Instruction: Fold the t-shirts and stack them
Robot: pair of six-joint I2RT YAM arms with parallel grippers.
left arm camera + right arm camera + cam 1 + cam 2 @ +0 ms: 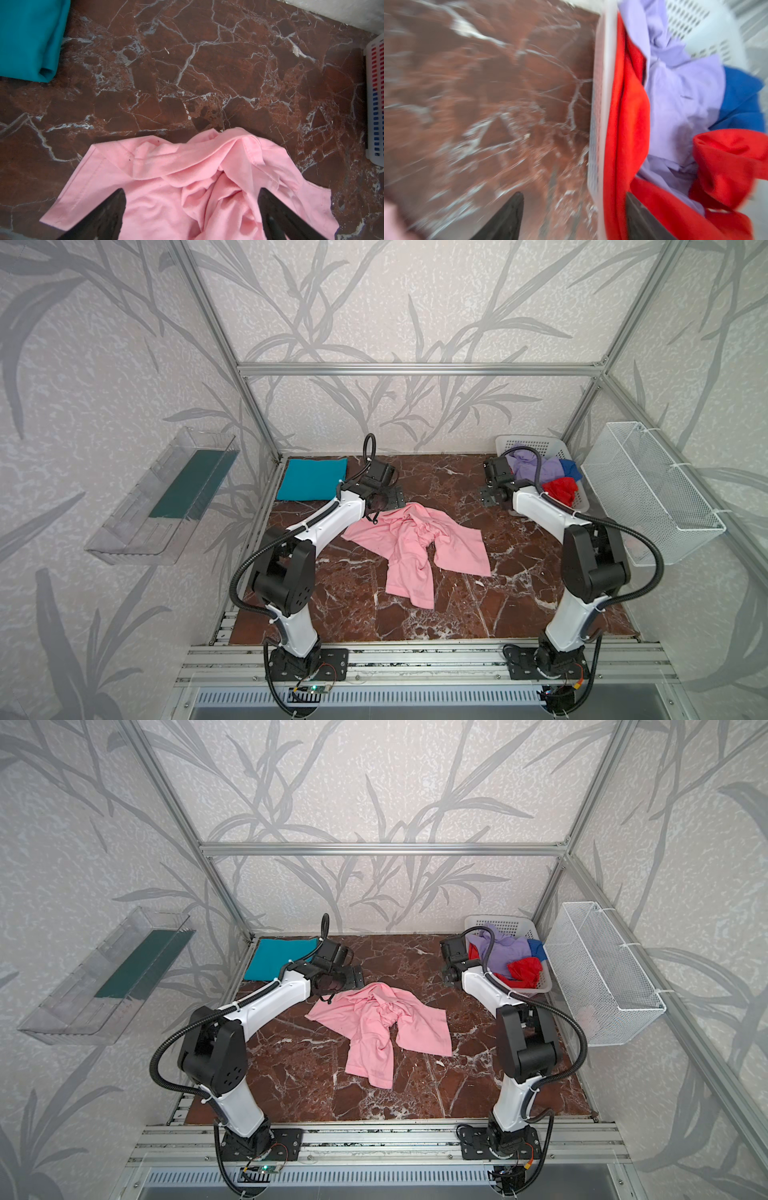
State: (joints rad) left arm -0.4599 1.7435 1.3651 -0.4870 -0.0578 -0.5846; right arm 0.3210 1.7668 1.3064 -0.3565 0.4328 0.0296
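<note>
Both empty and released, the left gripper (191, 190) and right gripper (573, 194) should each pinch a corner of the crumpled pink t-shirt (415, 547) to flatten it.

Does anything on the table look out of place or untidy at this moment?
The pink shirt lies crumpled and twisted in the middle of the table, while the teal shirt sits neatly folded at the far left corner.

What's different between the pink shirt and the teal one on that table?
The pink shirt lies crumpled and spread out; the teal shirt is folded into a neat flat rectangle. The pink shirt sits mid-table, the teal shirt in the far left corner. The pink shirt covers more surface than the teal shirt. Both are plain, single-colour fabric resting on the marble table.
</note>
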